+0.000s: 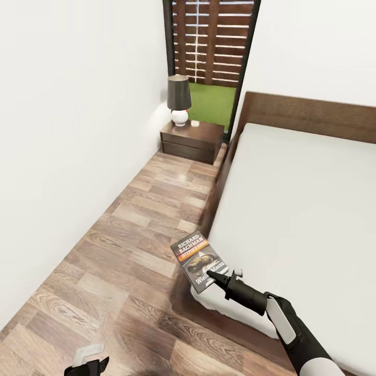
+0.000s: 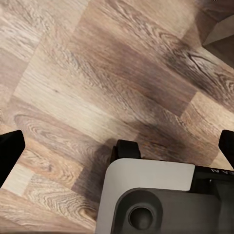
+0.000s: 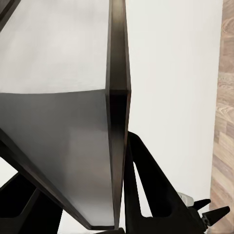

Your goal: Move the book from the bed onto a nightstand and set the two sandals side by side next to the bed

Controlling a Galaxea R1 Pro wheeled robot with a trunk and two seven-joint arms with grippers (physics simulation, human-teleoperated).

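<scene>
My right gripper (image 1: 213, 274) is shut on the book (image 1: 200, 259), a dark grey paperback with an orange band. It holds the book by its lower corner, above the bed's left edge and the floor beside it. In the right wrist view the book (image 3: 117, 122) stands edge-on between the black fingers (image 3: 146, 185). The bed (image 1: 303, 209) has a light grey mattress and a dark wooden frame. A nightstand (image 1: 193, 138) stands against the far wall, left of the headboard. My left gripper (image 1: 86, 365) hangs low over the floor, open and with nothing in it (image 2: 118, 148). The sandals are out of view.
A lamp (image 1: 179, 99) with a dark shade takes up the left part of the nightstand top. A strip of wood-plank floor (image 1: 130, 224) runs between the white wall (image 1: 68, 130) and the bed. Behind the nightstand is a tall window (image 1: 211, 47).
</scene>
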